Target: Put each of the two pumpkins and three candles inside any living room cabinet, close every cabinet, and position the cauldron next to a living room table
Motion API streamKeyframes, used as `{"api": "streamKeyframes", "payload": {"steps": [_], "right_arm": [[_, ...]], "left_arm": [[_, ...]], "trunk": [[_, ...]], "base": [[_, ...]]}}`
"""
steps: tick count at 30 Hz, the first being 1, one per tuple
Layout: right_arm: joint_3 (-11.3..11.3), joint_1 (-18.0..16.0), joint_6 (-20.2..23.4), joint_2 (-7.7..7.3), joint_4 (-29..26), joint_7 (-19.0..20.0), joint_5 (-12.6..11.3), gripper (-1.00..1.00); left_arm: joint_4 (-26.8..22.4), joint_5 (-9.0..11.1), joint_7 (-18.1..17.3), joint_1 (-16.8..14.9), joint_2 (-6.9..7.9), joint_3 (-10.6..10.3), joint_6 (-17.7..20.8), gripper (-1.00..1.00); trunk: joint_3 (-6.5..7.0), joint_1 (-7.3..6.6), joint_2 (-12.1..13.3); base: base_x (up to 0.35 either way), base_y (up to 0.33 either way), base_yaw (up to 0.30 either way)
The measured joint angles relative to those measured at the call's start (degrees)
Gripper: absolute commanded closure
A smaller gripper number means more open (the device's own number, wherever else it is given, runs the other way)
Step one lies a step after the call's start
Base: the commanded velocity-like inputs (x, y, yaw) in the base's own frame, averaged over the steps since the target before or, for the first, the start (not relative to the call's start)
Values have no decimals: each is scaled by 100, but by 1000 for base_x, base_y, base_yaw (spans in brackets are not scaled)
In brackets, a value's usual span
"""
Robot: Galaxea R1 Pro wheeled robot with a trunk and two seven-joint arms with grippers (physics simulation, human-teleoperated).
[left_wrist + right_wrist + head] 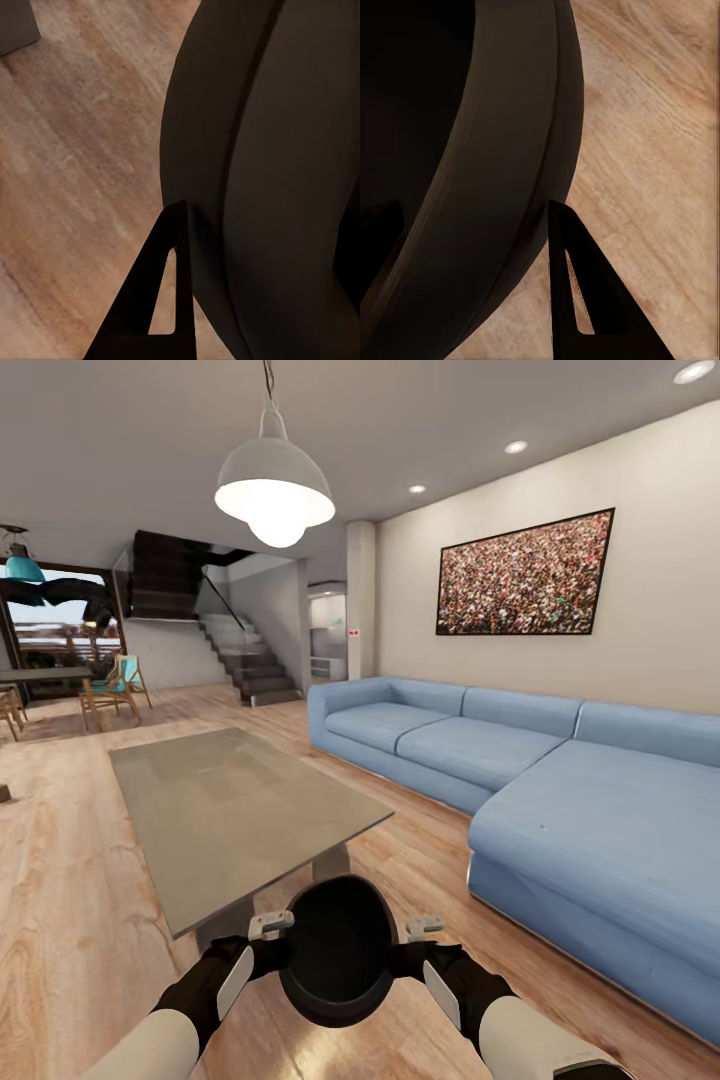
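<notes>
Light wood plank flooring (70, 920) runs through the living room, with a blue corner sofa (560, 780) along the pale wall and a low grey glass-topped coffee table (235, 810) at the centre. Just in front of the table's near edge, the round black cauldron (338, 950) is carried between both arms. The left gripper (262, 948) and right gripper (418, 950) each straddle its rim, one finger (154, 300) outside the wall; they appear clamped on it, though the inner fingers are mostly hidden.
</notes>
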Motion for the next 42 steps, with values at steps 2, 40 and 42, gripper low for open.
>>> {"api": "streamKeyframes", "payload": {"steps": [2, 40, 42], "right_arm": [[0, 0, -1, 0, 0, -1, 0, 100], [17, 0, 3, 0, -19, -5, -5, 100], [14, 0, 1, 0, -12, -4, -6, 100]], "left_arm": [[0, 1, 0, 0, 0, 0, -1, 100], [-11, 25, -1, -1, 6, -10, -2, 100], [-7, 17, -1, 0, 4, -8, -2, 100]], "trunk": [[0, 0, 0], [-551, 65, -34], [-547, 65, -34]], "base": [[13, -10, 0], [0, 0, 0], [0, 0, 16]]}}
